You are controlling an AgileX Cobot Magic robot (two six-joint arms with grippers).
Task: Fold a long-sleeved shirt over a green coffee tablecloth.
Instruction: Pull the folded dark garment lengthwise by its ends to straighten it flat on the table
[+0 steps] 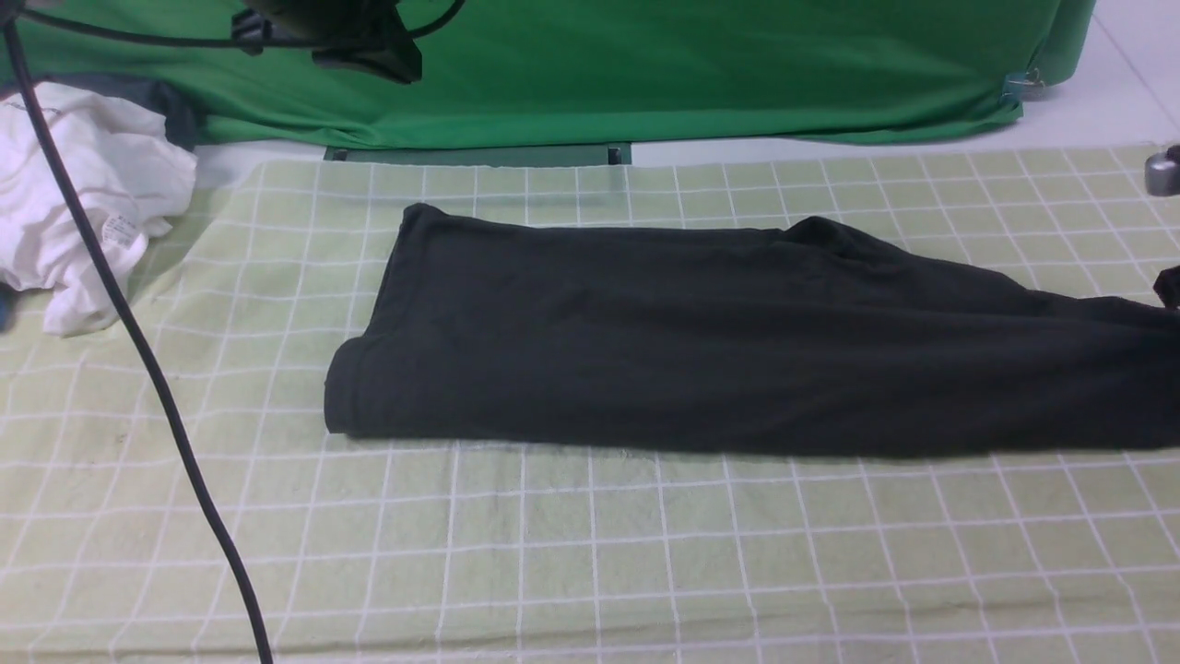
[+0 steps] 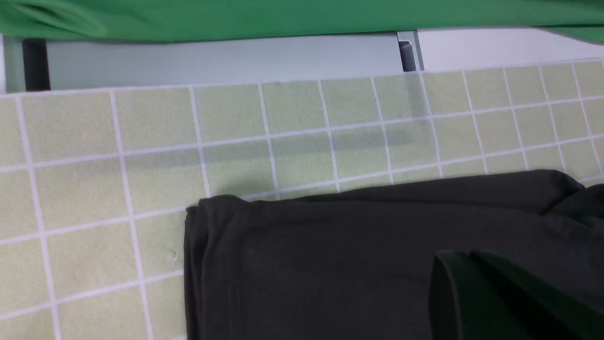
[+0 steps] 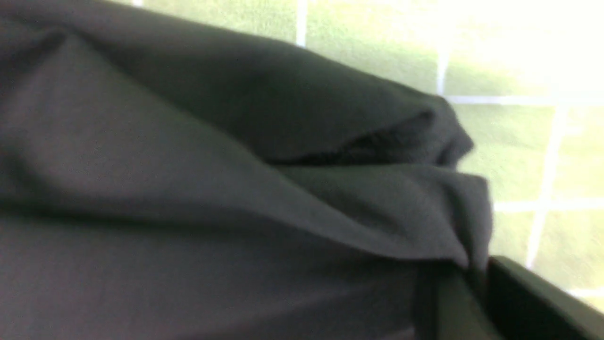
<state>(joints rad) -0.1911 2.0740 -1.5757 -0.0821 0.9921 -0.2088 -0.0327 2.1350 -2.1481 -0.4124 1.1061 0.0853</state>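
The dark long-sleeved shirt (image 1: pixel 691 341) lies as a long folded band across the green coffee tablecloth (image 1: pixel 553 553), its right end running out of the front view. My left gripper (image 2: pixel 465 257) hovers over the shirt (image 2: pixel 330 264) near its far left corner, jaws shut and empty. At the shirt's right end, a bunched fold of the fabric (image 3: pixel 188 189) runs down between the fingers of my right gripper (image 3: pixel 476 278), which pinch it just above the gridded cloth (image 3: pixel 519 156). In the front view only a dark bit of that gripper (image 1: pixel 1169 286) shows at the right edge.
A crumpled white garment (image 1: pixel 83 203) lies at the far left. A plain green backdrop (image 1: pixel 645 65) hangs along the back. A black cable (image 1: pixel 138 341) crosses the left side. A small metal part (image 1: pixel 1163 171) sits at the far right edge.
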